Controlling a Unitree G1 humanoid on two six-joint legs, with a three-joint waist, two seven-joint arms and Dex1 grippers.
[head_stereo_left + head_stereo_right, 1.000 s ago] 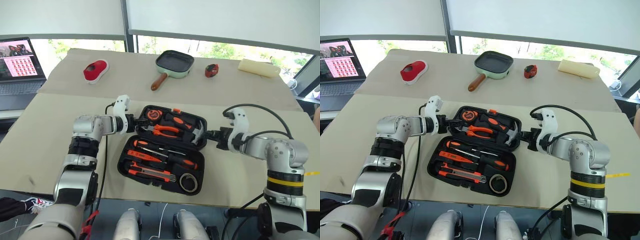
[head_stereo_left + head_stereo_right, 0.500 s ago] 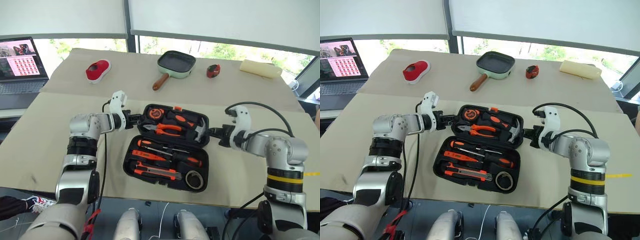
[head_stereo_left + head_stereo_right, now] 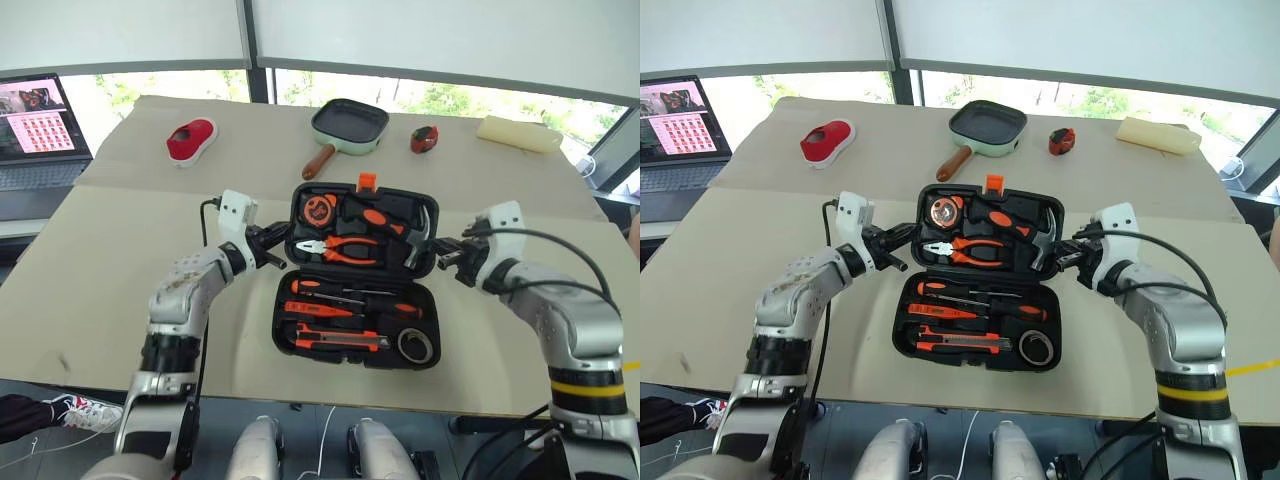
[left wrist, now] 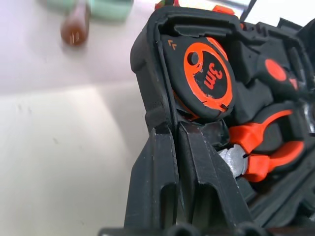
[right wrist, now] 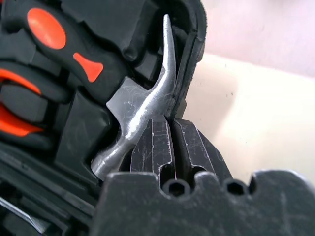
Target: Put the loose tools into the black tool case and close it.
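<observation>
**A:** Where is the black tool case (image 3: 360, 275) right now?

**B:** In the middle of the tan table (image 3: 90, 270), open. Its lid half is tipped up off the table, with the orange latch (image 3: 367, 181) at the lid's far edge; the base half lies flat, nearer the robot.

**A:** And the grippers?

**B:** One at each end of the lid. The left gripper (image 4: 172, 135) is at the lid's left edge, fingers clenched on the rim — in the left wrist view the rim wall runs down between the two black fingers (image 4: 155, 167). The right gripper (image 5: 170, 130) is at the lid's right edge, likewise pinched tight on the rim, just beside the steel hammer head (image 5: 142, 108).

**A:** What sits in the lid?

**B:** A round orange-and-black tape measure (image 4: 206, 78) nearest the left gripper, the orange-handled pliers (image 3: 345, 248) below it, and the hammer along the right side.

**A:** And the base half?

**B:** Two orange-and-black screwdrivers (image 3: 355, 300) lying across it, the utility knife (image 3: 335, 341) along the near edge, and the dark tape roll (image 3: 413, 345) in the near right corner. I can pick out the slim orange tester among them.

**A:** Anything else near the case?

**B:** Beyond it on the table, well apart — a green-rimmed frying pan (image 3: 348, 126), a red object (image 3: 192, 139) off to the left, a small red-and-black item (image 3: 424, 139) right of the pan. A laptop (image 3: 38, 130) stands past the table's left edge.
</observation>
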